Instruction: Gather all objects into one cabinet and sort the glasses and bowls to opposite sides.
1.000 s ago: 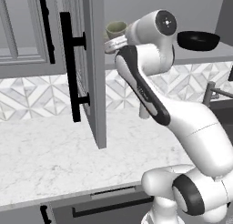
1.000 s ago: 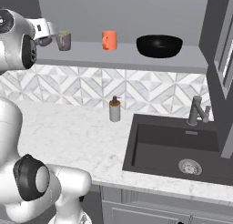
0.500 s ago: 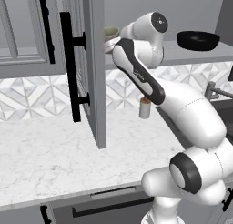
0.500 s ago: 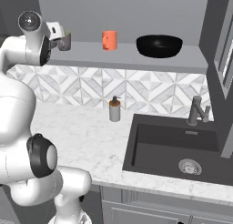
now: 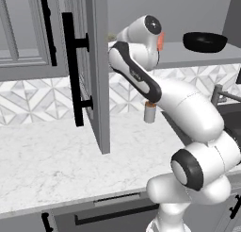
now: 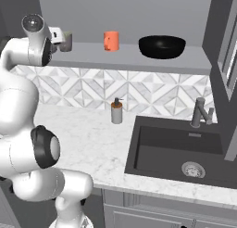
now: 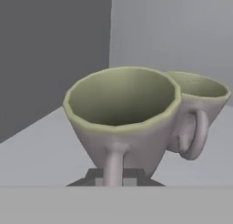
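In the hand view a dull olive-grey cup sits close up, its handle turned toward me, and my gripper is shut on that handle. A second olive-grey cup stands right behind it, touching or nearly so. From the right base view the gripper holds the cup at the left end of the cabinet shelf. Further right on the shelf stand the orange cup and the black bowl. In the left base view the bowl is clear and the orange cup peeks past my arm.
The open cabinet door with its black bar handle stands just left of my arm. A soap dispenser sits on the marble counter by the backsplash. The dark sink and faucet lie to the right.
My arm has swung and reached deeper toward the shelf's left end. The held cup has shifted slightly left, behind the door edge.
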